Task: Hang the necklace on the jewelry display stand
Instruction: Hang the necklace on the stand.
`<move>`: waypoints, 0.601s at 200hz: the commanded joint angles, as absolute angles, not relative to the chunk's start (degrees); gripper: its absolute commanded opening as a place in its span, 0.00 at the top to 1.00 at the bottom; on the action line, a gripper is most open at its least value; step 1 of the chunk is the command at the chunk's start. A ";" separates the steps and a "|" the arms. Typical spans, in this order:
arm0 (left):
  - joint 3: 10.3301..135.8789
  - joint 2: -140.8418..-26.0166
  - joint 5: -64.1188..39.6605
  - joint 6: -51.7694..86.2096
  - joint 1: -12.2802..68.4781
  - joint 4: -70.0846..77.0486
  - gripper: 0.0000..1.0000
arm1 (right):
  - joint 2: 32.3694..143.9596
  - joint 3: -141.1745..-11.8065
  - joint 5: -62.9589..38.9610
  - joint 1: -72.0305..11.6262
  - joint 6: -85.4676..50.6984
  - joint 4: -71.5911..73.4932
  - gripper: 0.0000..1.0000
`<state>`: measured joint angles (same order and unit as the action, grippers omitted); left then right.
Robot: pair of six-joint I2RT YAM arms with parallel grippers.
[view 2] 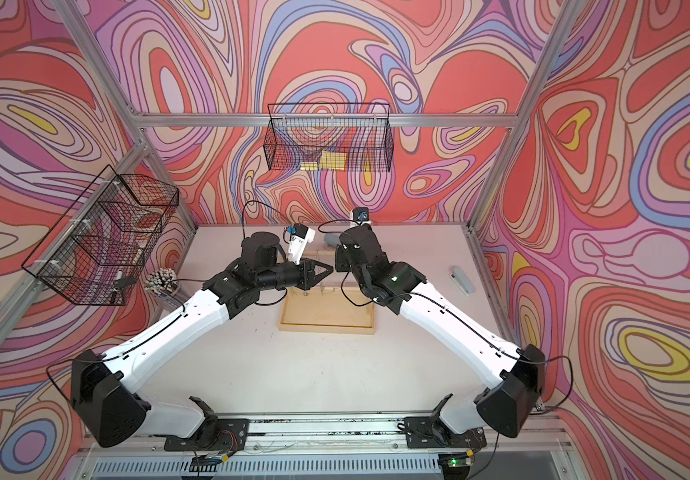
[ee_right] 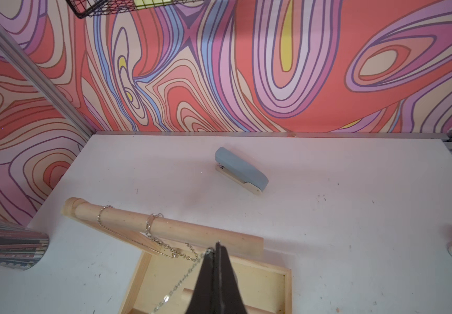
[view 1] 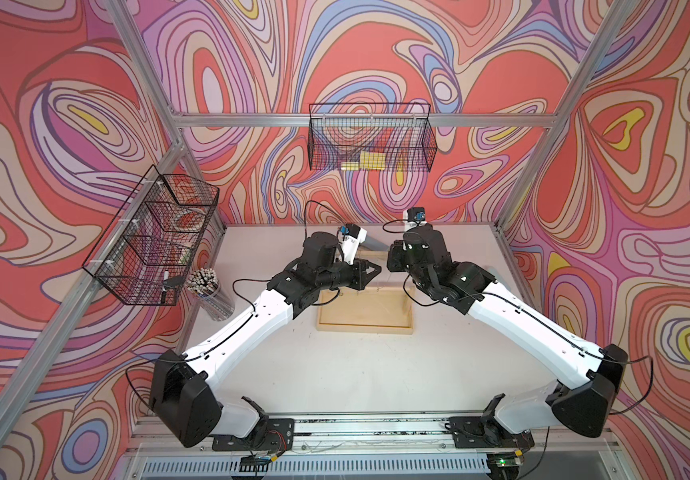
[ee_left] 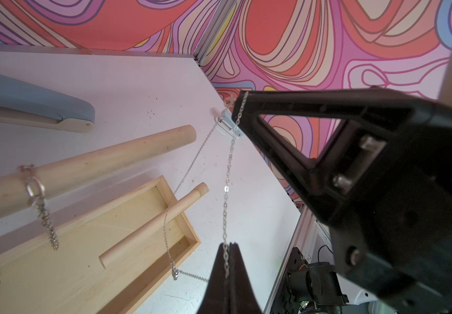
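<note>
The necklace is a fine silver chain stretched taut between my two grippers, with a thinner strand sagging across the stand's shorter lower bar. My left gripper is shut on one part of the chain. My right gripper is shut on another part, just beyond the free end of the long dowel bar. The pale wooden jewelry display stand sits mid-table, and both grippers meet tip to tip above its back edge. Two other chains hang on the long dowel.
A blue-grey stapler lies behind the stand. A smaller stapler lies near the right table edge. A cup of pencils stands at the left. Wire baskets hang on the left wall and back wall.
</note>
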<state>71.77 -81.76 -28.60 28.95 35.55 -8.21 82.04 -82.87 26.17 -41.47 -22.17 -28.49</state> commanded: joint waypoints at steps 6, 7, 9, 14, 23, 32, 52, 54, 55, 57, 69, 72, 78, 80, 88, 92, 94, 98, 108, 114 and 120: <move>75.41 -84.04 -30.21 29.53 35.86 -3.35 1.00 | 80.33 -81.27 28.56 -39.63 -22.44 -26.59 1.00; 75.54 -84.21 -30.22 29.53 35.90 -3.35 1.00 | 80.33 -81.24 28.56 -39.59 -22.43 -26.57 1.00; 75.75 -84.44 -30.30 29.53 35.94 -3.34 1.00 | 80.33 -81.15 28.63 -39.52 -22.48 -26.48 1.00; 76.29 -85.06 -30.47 29.37 35.99 -3.39 1.00 | 80.20 -80.81 28.86 -39.34 -22.53 -26.33 1.00; 76.96 -86.07 -30.77 29.37 36.04 -3.19 1.00 | 79.87 -80.17 29.17 -39.08 -22.46 -25.66 1.00; 77.48 -86.99 -31.30 29.43 36.12 -2.66 1.00 | 79.62 -79.44 29.27 -38.78 -22.45 -25.08 1.00; 78.15 -88.75 -32.02 29.84 36.12 -1.41 1.00 | 79.49 -78.58 29.37 -38.03 -22.24 -24.29 1.00; 78.25 -88.90 -32.06 29.87 36.12 -1.34 1.00 | 79.53 -78.58 29.40 -37.98 -22.24 -24.31 1.00; 78.32 -89.01 -32.07 29.88 36.12 -1.37 1.00 | 79.54 -78.53 29.42 -37.93 -22.19 -24.28 1.00; 78.42 -89.14 -32.08 29.88 36.12 -1.38 1.00 | 79.58 -78.54 29.50 -37.89 -22.16 -24.29 1.00; 79.14 -90.28 -32.55 29.93 36.12 -1.17 1.00 | 79.72 -78.57 29.76 -37.33 -22.05 -24.43 1.00; 79.25 -90.48 -32.60 30.04 36.12 -1.10 1.00 | 79.78 -78.59 29.70 -37.16 -21.99 -24.43 1.00; 79.51 -91.02 -32.84 30.13 36.12 -0.81 1.00 | 79.86 -78.57 29.62 -36.88 -21.96 -24.48 1.00; 79.58 -91.11 -32.89 30.16 36.12 -0.69 1.00 | 79.88 -78.62 29.55 -36.77 -21.97 -24.51 1.00; 79.87 -91.72 -33.21 30.26 36.12 -0.50 1.00 | 79.98 -78.73 29.37 -36.44 -21.95 -24.60 1.00; 80.02 -91.98 -33.37 30.32 36.12 -0.40 1.00 | 80.06 -78.80 29.36 -36.32 -21.97 -24.69 1.00; 80.10 -92.12 -33.39 30.32 36.12 -0.36 1.00 | 80.11 -78.83 29.36 -36.26 -21.97 -24.69 1.00; 80.23 -92.35 -33.40 30.29 36.12 -0.29 1.00 | 80.15 -78.90 29.43 -36.15 -21.97 -24.78 1.00; 80.42 -92.78 -33.47 30.27 36.12 -0.09 1.00 | 80.29 -78.93 29.37 -35.82 -21.97 -24.74 1.00; 80.59 -93.03 -33.41 30.23 36.12 -0.03 1.00 | 80.37 -78.84 29.12 -35.65 -21.90 -24.65 1.00; 80.72 -93.20 -33.41 30.10 36.12 -0.16 1.00 | 80.50 -78.80 28.86 -35.58 -21.89 -24.46 1.00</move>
